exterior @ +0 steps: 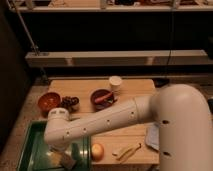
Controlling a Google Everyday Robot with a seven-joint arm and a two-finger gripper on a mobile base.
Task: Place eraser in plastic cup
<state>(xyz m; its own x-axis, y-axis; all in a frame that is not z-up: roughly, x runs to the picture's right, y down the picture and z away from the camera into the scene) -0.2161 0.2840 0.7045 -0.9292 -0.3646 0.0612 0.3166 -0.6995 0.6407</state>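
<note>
the fingers of the gripper [61,153] are spread wide and i see nothing clamped between them. most of the gripper is tucked under the white arm [100,122], low over the near corner of the green tray [31,149]. right at its tip, inside the tray, lies the eraser [64,160], a flat brownish block. from here i can't tell whether the fingers touch it or hang just above it.

just to the right of the gripper, also in the tray and against its right wall, i make out a pale blue-green shape that i take for the plastic cup [79,149]. it is upright as far as i can judge. the eraser is beside it, not in it.

beyond the tray's right wall, on the wooden worktop [135,89], sits a round orange fruit [97,151], and next to it some pale curved pieces [127,150]. a pale-blue cloth [152,136] shows near the robot's body.

further back on the worktop are a red bowl [49,101], a bunch of dark grapes [70,103] just beside it, a second bowl [102,97] with something red in it, and a white cup [115,82] behind that. metal shelves [115,59] run across the background.
</note>
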